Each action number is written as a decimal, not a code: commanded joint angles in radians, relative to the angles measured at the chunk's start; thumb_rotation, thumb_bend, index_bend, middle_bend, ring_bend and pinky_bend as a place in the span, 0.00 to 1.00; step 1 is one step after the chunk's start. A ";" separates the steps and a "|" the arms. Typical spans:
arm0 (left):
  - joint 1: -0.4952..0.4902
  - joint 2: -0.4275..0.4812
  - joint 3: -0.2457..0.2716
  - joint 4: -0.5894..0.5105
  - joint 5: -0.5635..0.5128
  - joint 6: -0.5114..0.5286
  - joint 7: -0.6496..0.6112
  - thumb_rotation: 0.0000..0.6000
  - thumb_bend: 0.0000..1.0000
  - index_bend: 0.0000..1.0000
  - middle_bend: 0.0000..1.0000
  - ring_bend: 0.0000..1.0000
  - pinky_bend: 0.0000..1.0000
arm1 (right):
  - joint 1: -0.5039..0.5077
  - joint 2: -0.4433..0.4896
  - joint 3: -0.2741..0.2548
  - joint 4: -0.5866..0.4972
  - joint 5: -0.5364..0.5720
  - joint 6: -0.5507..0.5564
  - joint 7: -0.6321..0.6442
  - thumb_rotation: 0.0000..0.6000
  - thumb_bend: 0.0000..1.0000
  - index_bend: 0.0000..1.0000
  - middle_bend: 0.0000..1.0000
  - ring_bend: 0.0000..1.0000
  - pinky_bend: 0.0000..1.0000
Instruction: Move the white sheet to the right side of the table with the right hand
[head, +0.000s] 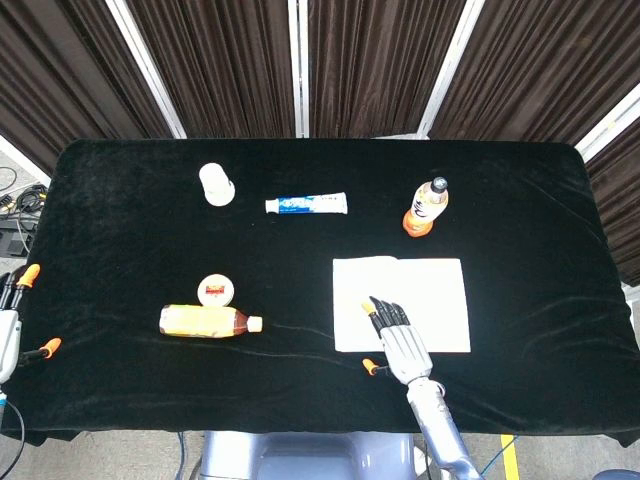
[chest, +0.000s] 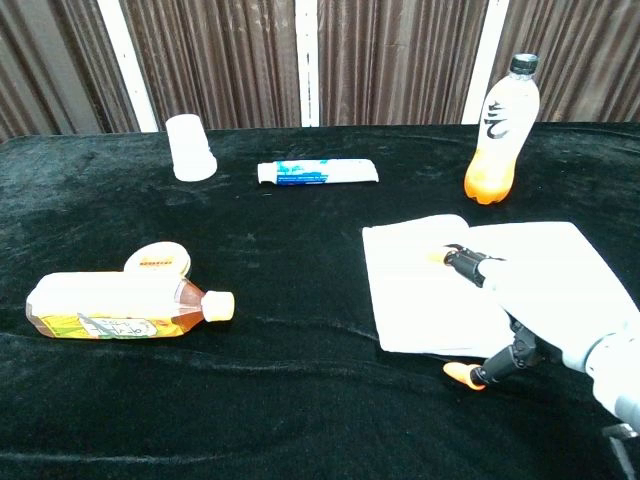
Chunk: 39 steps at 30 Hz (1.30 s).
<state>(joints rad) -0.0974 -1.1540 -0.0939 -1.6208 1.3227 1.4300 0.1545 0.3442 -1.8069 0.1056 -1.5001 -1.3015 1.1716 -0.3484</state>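
Black-draped table (head: 140, 180) before dark pleated curtains (head: 225, 60)

Black table (head: 140, 200): white sheet (head: 430, 285), two bottles (head: 205, 321), toothpaste (head: 306, 204), cup (head: 216, 184).

The white sheet (head: 415, 303) (chest: 460, 285) lies flat on the black worktop (head: 520, 220), a plain rectangle with its long sides running left to right. Its surface is smooth apart from a slight raised ripple along the far edge near the far-left corner. The right hand (head: 397, 336) (chest: 530, 310) lies over its near-left part, fingers (head: 385, 312) stretched forward across the sheet, palm down; whether the palm presses on it cannot be told. The thumb reaches past the sheet's near edge, over the bare cloth. Most of the sheet spreads to the right of the hand and beyond its fingertips.
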 joint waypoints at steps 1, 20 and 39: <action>-0.001 0.000 -0.003 0.002 -0.006 -0.002 -0.003 1.00 0.12 0.00 0.00 0.00 0.00 | 0.006 -0.019 0.006 0.026 0.012 -0.004 0.009 1.00 0.14 0.00 0.00 0.00 0.00; -0.002 -0.007 -0.006 0.007 -0.017 -0.002 -0.003 1.00 0.12 0.00 0.00 0.00 0.00 | 0.007 -0.138 0.019 0.211 -0.021 0.070 0.076 1.00 0.15 0.00 0.00 0.00 0.00; 0.000 -0.013 -0.005 0.006 -0.007 0.011 -0.006 1.00 0.12 0.00 0.00 0.00 0.00 | -0.017 -0.170 0.077 0.221 -0.064 0.199 0.171 1.00 0.43 0.00 0.00 0.00 0.00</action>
<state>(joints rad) -0.0979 -1.1669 -0.0993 -1.6154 1.3160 1.4407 0.1486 0.3305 -1.9794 0.1770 -1.2749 -1.3676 1.3632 -0.1716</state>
